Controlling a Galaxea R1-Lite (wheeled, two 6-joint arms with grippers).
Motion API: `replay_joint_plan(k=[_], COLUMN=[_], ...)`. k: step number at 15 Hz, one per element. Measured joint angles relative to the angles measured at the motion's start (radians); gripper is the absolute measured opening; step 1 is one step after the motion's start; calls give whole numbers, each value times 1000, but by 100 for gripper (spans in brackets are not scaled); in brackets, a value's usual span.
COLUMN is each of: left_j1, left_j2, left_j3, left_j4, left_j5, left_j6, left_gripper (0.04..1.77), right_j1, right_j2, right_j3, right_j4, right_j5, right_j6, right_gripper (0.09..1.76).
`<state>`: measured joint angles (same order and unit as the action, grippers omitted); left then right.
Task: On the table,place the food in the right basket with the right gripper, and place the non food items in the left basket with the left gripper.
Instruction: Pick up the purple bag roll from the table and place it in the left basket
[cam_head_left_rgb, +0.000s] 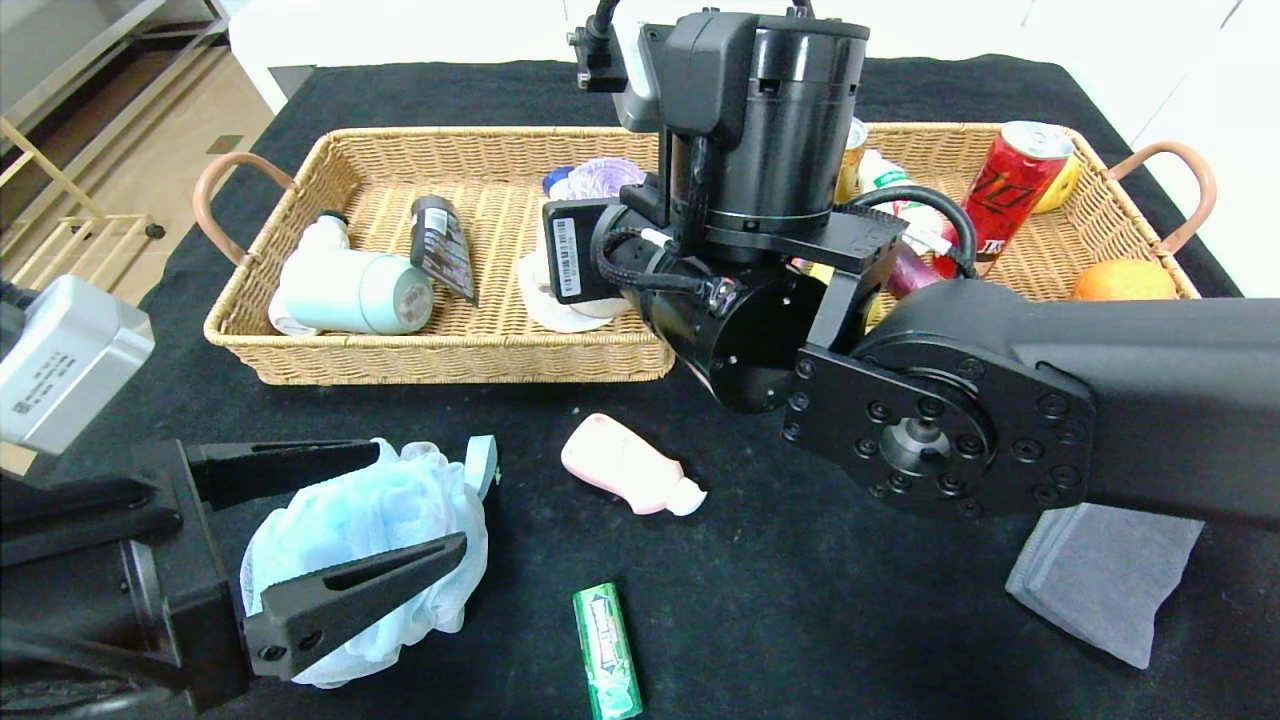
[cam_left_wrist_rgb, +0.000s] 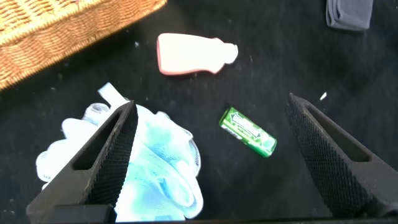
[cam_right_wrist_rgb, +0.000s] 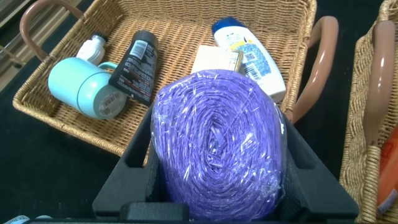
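Two wicker baskets stand side by side at the far edge of the table (cam_head_left_rgb: 760, 600), the left basket (cam_head_left_rgb: 330, 360) and the right basket (cam_head_left_rgb: 1120, 230). Four loose things lie on the black cloth in front of them: one blue bath pouf (cam_head_left_rgb: 370, 550), one pink bottle (cam_head_left_rgb: 630, 465) on its side, one green gum pack (cam_head_left_rgb: 607, 650) and one grey towel (cam_head_left_rgb: 1100, 580) off to the right. The left gripper (cam_head_left_rgb: 400, 510) hangs low over the pouf with its two fingers spread wide; one finger overlaps the pouf and the other stands out over bare cloth near the gum pack. The right gripper (cam_right_wrist_rgb: 217, 168) is above the right part of the left basket, its fingers clamped on one purple bag roll (cam_right_wrist_rgb: 217, 143). In the left basket lie one mint flask (cam_right_wrist_rgb: 84, 84), one dark tube (cam_right_wrist_rgb: 135, 65) and two white bottles (cam_right_wrist_rgb: 249, 53). The right basket holds one red can (cam_head_left_rgb: 1015, 185) and one orange fruit (cam_head_left_rgb: 1125, 280), among other things hidden by the arm.
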<state>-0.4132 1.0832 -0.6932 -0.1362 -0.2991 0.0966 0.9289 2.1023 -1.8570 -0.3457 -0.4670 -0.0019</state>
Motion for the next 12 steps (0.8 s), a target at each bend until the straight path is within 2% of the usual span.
replay_joint_plan(k=[6, 8, 12], left_j1=[4, 5, 5], left_j2=[3, 4, 4], left_j3=[11, 11, 12], left_j4=[-39, -39, -39], left_j5=[0, 0, 0], left_j6=[-5, -5, -5], left_gripper=[172, 172, 172], right_j1=[-10, -10, -12], right_j2=[33, 39, 41], right_j3=[-33, -34, -34], right_j4=[-2, 0, -2], right_j5=[1, 0, -2], right_j6=[-9, -12, -23], right_gripper=[97, 115, 137])
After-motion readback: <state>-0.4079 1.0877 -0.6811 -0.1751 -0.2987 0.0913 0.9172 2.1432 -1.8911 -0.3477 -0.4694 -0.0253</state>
